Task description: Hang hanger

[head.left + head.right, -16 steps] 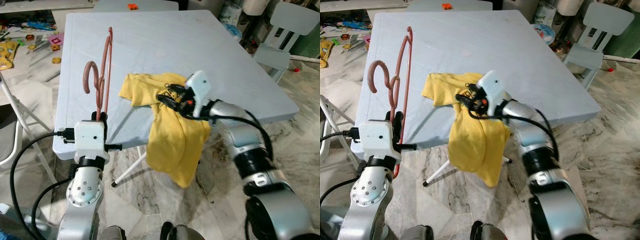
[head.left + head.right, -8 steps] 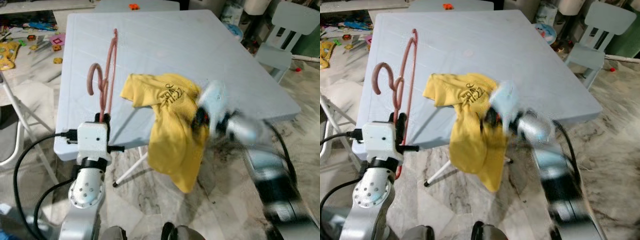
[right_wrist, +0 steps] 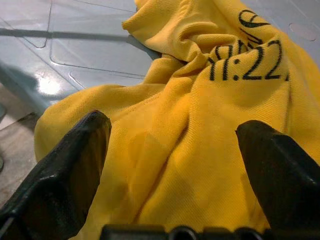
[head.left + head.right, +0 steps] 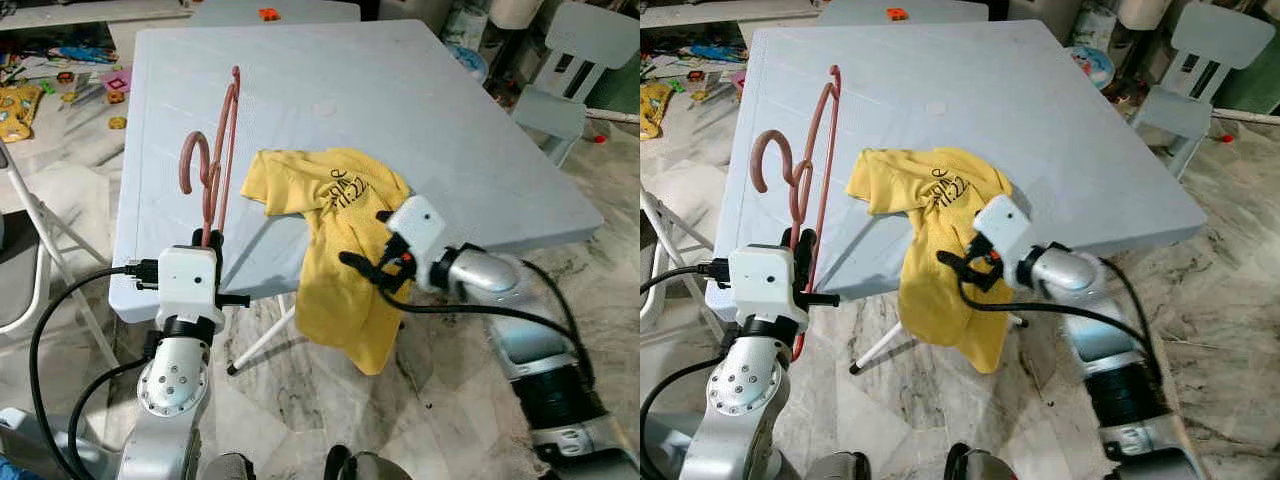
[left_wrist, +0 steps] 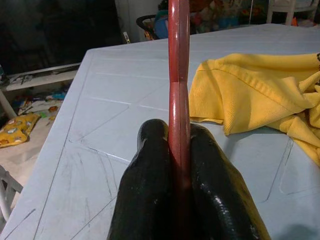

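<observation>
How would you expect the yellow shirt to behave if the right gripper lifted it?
The yellow shirt already drapes limply over the table edge, so it would probably sag. Its wrinkled knit suggests it is light. The open right gripper might pinch only one layer.

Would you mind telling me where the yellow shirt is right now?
The yellow shirt is draped over the near edge of the light blue table, half hanging toward the floor, with the open right gripper against its hanging part.

Head stereo pair looking down on table, wrist cameras close along fingers
</observation>
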Motion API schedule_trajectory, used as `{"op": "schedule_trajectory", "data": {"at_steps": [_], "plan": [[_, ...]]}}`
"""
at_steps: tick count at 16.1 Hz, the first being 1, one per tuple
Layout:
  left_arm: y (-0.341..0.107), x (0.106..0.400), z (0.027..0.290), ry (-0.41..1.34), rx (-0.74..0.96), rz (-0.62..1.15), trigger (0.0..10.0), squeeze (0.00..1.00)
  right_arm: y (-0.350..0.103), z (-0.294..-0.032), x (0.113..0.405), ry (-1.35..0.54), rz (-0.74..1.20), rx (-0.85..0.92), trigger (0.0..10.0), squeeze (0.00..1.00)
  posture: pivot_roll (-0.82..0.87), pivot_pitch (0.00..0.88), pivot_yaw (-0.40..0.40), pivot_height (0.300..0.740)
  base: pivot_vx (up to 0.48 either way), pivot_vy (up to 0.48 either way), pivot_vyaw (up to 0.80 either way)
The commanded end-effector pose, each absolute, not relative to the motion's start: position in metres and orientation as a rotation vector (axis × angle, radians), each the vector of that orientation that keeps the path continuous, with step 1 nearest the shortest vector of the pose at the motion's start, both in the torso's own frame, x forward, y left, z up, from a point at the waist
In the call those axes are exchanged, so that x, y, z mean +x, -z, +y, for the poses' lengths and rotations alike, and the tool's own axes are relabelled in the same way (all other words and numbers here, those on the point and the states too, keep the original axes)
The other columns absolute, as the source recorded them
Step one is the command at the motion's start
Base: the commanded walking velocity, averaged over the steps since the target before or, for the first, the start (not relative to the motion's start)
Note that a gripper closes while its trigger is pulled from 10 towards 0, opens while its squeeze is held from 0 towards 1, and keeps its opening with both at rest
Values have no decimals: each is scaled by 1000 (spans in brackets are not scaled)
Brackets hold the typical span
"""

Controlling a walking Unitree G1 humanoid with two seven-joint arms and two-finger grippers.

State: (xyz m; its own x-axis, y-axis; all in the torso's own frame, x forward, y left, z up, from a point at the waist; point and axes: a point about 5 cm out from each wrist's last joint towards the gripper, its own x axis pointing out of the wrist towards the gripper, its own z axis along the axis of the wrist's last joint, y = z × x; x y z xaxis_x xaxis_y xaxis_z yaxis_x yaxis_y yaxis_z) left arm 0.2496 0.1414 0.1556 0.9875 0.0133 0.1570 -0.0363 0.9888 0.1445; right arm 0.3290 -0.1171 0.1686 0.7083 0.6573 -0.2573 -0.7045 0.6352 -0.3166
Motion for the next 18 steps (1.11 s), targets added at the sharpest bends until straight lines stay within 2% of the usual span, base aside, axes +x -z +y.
{"op": "schedule_trajectory", "data": {"at_steps": [1, 2, 3, 7, 8, 14, 18], "plan": [[-156, 250, 141, -21, 149, -157, 10000, 0, -163, -118, 328, -772, 142, -427, 10000, 863, 75, 155, -60, 740, 0, 0, 0], [-156, 250, 141, -22, 149, -157, 10000, 0, -161, -116, 327, -775, 148, -436, 10000, 855, 75, 155, -60, 740, 0, 0, 0], [-156, 249, 140, -20, 147, -158, 10000, 0, -151, -105, 325, -778, 182, -416, 10000, 0, 76, 155, -64, 740, 0, 0, 0], [-155, 248, 139, -25, 149, -155, 10000, 0, -124, -100, 322, -753, 287, -443, 10000, 0, 83, 159, -71, 740, 0, 0, 0], [-155, 248, 140, -30, 151, -154, 10000, 0, -117, -101, 320, -745, 316, -465, 0, 0, 84, 160, -71, 740, 0, 0, 0], [-155, 247, 140, -38, 147, -152, 10000, 0, -118, -104, 332, -644, 306, -442, 0, 0, 84, 161, -77, 740, 0, 0, 0], [-154, 247, 140, -41, 150, -152, 10000, 0, -120, -104, 334, -657, 299, -375, 0, 0, 86, 162, -76, 740, 0, 0, 0]]}}
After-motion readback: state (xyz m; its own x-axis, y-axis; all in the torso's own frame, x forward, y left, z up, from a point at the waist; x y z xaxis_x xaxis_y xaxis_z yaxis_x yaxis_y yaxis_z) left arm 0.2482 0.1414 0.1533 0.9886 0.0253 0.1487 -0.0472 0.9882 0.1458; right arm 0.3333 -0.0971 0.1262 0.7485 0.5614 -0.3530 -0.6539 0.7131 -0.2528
